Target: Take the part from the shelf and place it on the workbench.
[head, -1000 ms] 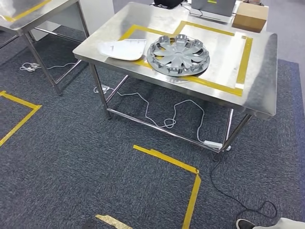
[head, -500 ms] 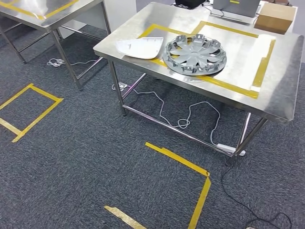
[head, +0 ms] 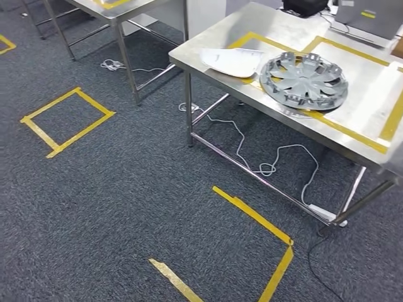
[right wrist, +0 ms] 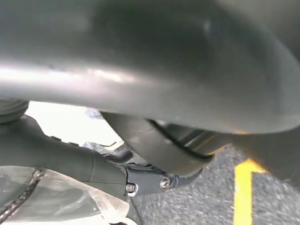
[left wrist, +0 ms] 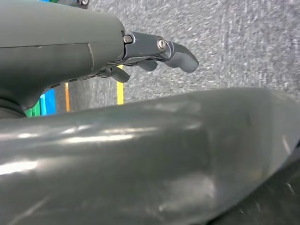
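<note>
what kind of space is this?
Probably a robot test lab or workshop mock-up: steel workbenches, one with a hubcap and a white part on it, yellow tape squares marking the carpet.

White cable (head: 247, 148) under the table, yellow tape square (head: 67, 121) on grey carpet (head: 119, 207) — laptop (head: 373, 16) behind.

Near end of the shiny steel workbench (head: 199, 47) is taken up by a flat white plastic panel (head: 233, 61) and, just beside it, a round grey plastic hubcap (head: 304, 78). Bare steel along the front edge. White cables (head: 266, 165) underneath, between the legs.
</note>
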Robot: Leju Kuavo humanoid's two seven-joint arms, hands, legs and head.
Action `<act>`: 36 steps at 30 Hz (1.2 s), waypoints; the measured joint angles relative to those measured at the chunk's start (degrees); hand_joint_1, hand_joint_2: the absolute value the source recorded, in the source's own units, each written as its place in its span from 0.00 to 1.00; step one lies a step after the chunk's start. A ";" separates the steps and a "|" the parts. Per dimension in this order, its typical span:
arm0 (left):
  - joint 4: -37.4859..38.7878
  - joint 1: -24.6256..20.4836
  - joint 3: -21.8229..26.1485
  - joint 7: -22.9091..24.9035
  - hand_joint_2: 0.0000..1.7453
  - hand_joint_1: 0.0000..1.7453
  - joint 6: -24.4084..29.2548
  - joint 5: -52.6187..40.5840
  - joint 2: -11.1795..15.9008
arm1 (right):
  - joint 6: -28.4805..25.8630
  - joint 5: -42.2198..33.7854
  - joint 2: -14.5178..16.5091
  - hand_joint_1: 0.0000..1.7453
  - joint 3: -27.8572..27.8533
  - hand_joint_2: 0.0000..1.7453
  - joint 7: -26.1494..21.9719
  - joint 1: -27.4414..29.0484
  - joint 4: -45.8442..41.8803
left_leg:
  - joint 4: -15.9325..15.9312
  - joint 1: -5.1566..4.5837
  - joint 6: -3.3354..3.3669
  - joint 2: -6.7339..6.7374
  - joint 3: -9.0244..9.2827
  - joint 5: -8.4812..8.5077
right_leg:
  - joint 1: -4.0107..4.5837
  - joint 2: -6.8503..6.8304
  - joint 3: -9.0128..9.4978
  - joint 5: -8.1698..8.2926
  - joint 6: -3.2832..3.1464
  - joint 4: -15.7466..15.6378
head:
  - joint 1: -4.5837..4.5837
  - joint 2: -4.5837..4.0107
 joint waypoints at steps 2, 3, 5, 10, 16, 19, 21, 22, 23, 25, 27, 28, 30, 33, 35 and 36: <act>0.00 -0.13 -0.27 0.00 0.00 0.00 0.08 -0.20 -0.07 | -0.74 0.14 -0.03 0.00 0.02 0.00 -1.32 0.16 0.00 | 0.02 -0.03 0.35 -1.34 -0.41 0.23 | -0.15 2.19 -3.63 -3.82 0.17 7.77 | 0.17 0.00; 0.00 -0.09 -0.38 0.01 0.00 0.00 0.20 -0.24 -0.11 | -1.76 0.20 -0.06 0.00 0.03 0.00 -2.55 0.28 0.00 | 0.03 -0.06 0.42 -2.07 -0.53 0.31 | -0.17 2.51 -5.30 -4.90 0.19 11.14 | 0.16 0.00; 0.01 0.13 -0.46 0.09 0.00 0.00 0.47 -0.09 -0.15 | -4.14 0.33 -0.15 0.00 0.05 0.00 -5.21 0.58 0.00 | 0.08 -0.09 0.38 -3.65 -0.60 0.44 | -0.17 2.82 -6.03 -3.66 0.07 12.02 | 0.15 0.00; 0.02 0.12 -0.50 0.19 0.00 0.00 -0.08 -0.04 -0.52 | -5.48 0.67 -0.42 0.00 0.51 0.00 -7.85 1.00 0.03 | 0.46 -0.16 -0.62 -7.37 -1.25 0.94 | -0.56 8.20 0.58 3.50 -0.72 -3.29 | 0.12 0.00; 0.09 0.30 -0.69 0.36 0.00 0.00 -0.10 -1.01 -0.51 | -6.09 0.86 -0.56 0.00 0.86 0.00 -9.56 1.31 0.04 | 7.29 -0.11 -2.51 -4.20 -4.93 -2.94 | -0.71 4.05 1.16 3.98 -2.06 -4.16 | -0.47 0.00; 0.09 0.28 -0.72 0.39 0.00 0.00 -0.62 -0.82 -0.48 | -6.08 1.24 -0.66 0.00 0.98 0.00 -9.74 1.56 0.04 | 16.85 0.25 -3.10 -2.18 -8.77 -7.01 | -0.57 1.24 1.11 3.79 -2.24 -4.09 | -0.63 0.00; 0.09 0.44 -0.72 0.15 0.00 0.00 -1.08 -0.55 -0.42 | -5.89 1.57 -0.70 0.00 1.11 0.00 -10.00 1.45 0.04 | 14.29 0.41 -3.15 -1.63 -6.92 -4.92 | -0.56 -0.29 1.23 3.63 -2.11 -4.04 | -0.66 0.00; 0.09 0.47 -0.72 0.07 0.00 0.00 -1.14 -0.50 -0.39 | -5.81 1.71 -0.70 0.00 1.23 0.00 -10.08 1.36 0.04 | 10.43 0.39 -3.00 -0.77 -4.71 -3.02 | -0.54 -0.96 1.40 3.49 -1.98 -4.02 | -0.66 0.00; 0.09 0.43 -0.72 -0.03 0.00 0.00 -1.05 -0.40 -0.37 | -5.74 1.96 -0.70 0.00 1.38 0.00 -10.06 1.32 0.04 | 6.39 0.15 -2.79 0.61 -2.49 -1.70 | -0.38 -1.61 1.50 3.29 -1.74 -3.95 | -0.68 0.00; 0.09 0.35 -0.64 -0.58 0.00 0.00 -0.73 0.02 -0.35 | -5.65 2.82 -0.72 0.00 1.91 0.00 -9.97 1.26 0.04 | 1.63 -0.29 -2.03 2.63 -0.12 -0.77 | -0.03 -2.82 1.70 2.89 -1.19 -3.77 | -0.60 0.00; 0.11 0.51 -0.48 -1.19 0.00 0.00 -0.53 0.47 -0.30 | -5.78 3.58 -0.76 0.00 2.53 0.00 -9.93 1.02 0.03 | 1.00 -0.52 -1.26 2.14 -0.18 -0.98 | 0.11 -4.03 1.89 2.67 -0.64 -3.73 | -0.55 0.00; 0.13 0.68 -0.36 -1.25 0.00 0.00 -0.57 0.57 -0.25 | -5.88 3.78 -0.80 0.00 2.80 0.00 -10.00 0.86 0.03 | 0.86 -0.46 -0.91 1.54 -0.23 -0.87 | 0.01 -3.95 1.89 2.40 -0.31 -3.62 | -0.55 0.00; 0.15 0.88 -0.06 -1.08 0.00 0.00 -0.97 0.61 -0.09 | -6.01 3.92 -0.90 0.00 3.28 0.00 -10.35 0.69 0.02 | 0.56 -0.22 -0.18 0.33 -0.29 -0.54 | -0.25 -1.39 0.78 0.46 0.28 -1.13 | -0.35 0.00; 0.16 0.81 0.34 -0.93 0.00 0.00 -1.44 0.32 0.18 | -6.21 3.56 -1.22 0.00 3.57 0.00 -11.12 0.78 0.02 | 0.51 -0.16 0.43 -1.70 -0.60 -0.28 | -0.43 2.37 -4.64 -4.64 0.58 9.87 | -0.10 0.00; 0.17 0.88 0.49 -0.87 0.00 0.00 -1.75 0.04 0.39 | -6.40 3.23 -1.46 0.00 3.57 0.00 -11.29 0.74 0.02 | 0.55 -0.21 0.47 -3.24 -0.60 -0.23 | -0.44 2.70 -6.61 -4.50 0.54 13.10 | -0.12 0.00; 0.17 0.91 0.54 -0.86 0.00 0.00 -1.99 -0.15 0.51 | -6.46 3.15 -1.57 0.00 3.57 0.00 -11.21 0.70 0.02 | 0.59 -0.22 0.46 -4.08 -0.53 -0.23 | -0.47 2.89 -6.02 -2.74 0.45 11.36 | -0.13 0.00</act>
